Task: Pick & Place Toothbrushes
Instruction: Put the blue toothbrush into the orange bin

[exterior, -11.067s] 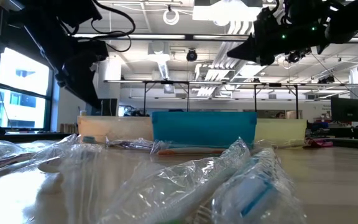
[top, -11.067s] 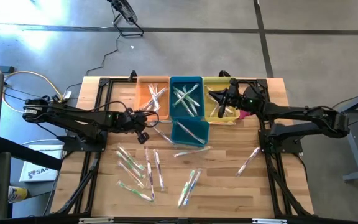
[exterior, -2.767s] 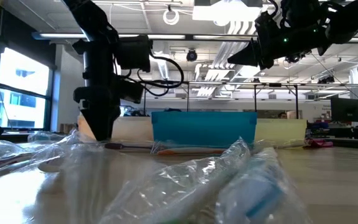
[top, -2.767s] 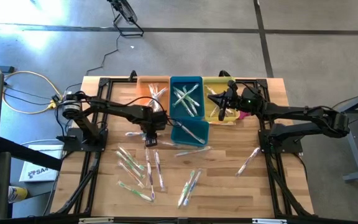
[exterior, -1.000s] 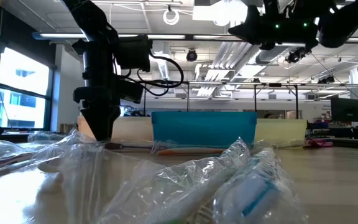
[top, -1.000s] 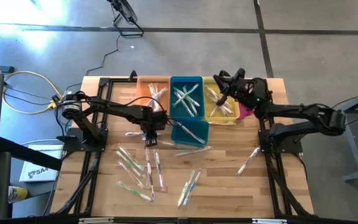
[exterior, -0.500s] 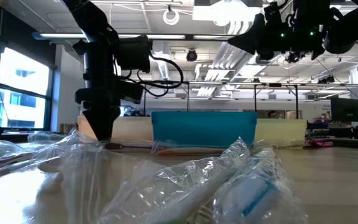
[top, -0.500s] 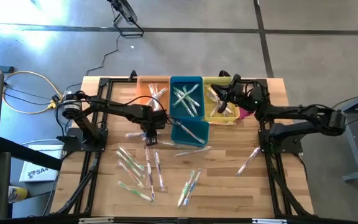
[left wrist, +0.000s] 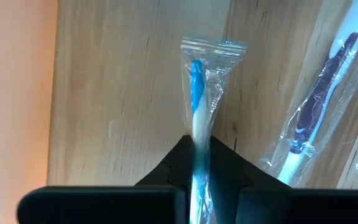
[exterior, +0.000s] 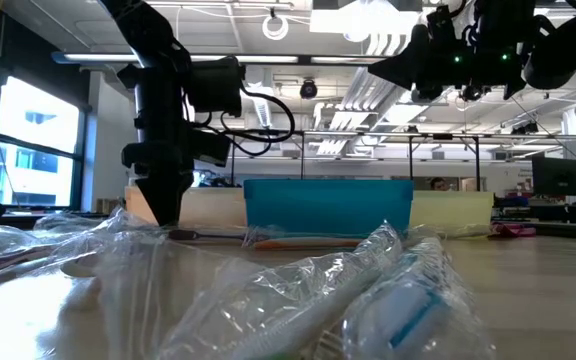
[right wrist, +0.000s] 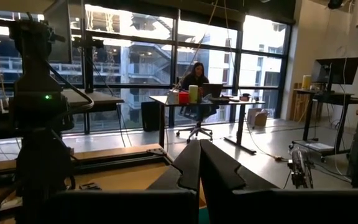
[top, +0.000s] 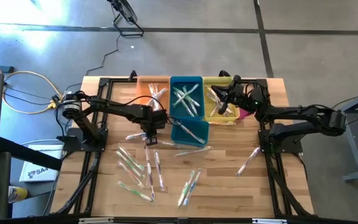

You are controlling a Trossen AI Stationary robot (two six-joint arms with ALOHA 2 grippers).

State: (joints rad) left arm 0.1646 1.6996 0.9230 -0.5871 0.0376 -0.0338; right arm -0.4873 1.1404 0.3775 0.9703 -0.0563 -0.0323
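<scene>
Your left gripper (left wrist: 199, 163) is pinched onto a blue-and-white toothbrush (left wrist: 195, 106) in a clear wrapper, which lies flat on the wooden table (left wrist: 129, 93) just in front of the orange bin (top: 153, 93). From the left wrist view the fingers (left wrist: 166, 168) seem to bite the handle and the loose film together, so judge the hold as thin: if you lift fast, the wrapper may slide and the brush tip down or drop back. A second wrapped brush (left wrist: 319, 112) lies just beside it; a crooked rise could drag its film along.

Your right gripper (right wrist: 199, 163) is clenched on nothing and hangs in the air above the yellow bin (top: 219, 106). The two arms are apart for now, but both work around the row of bins, so watch for crowding over the blue bin (top: 186, 96).

The rest of the toothbrushes (top: 138, 168) are scattered over the near half of the table, with several already in the bins; much remains
</scene>
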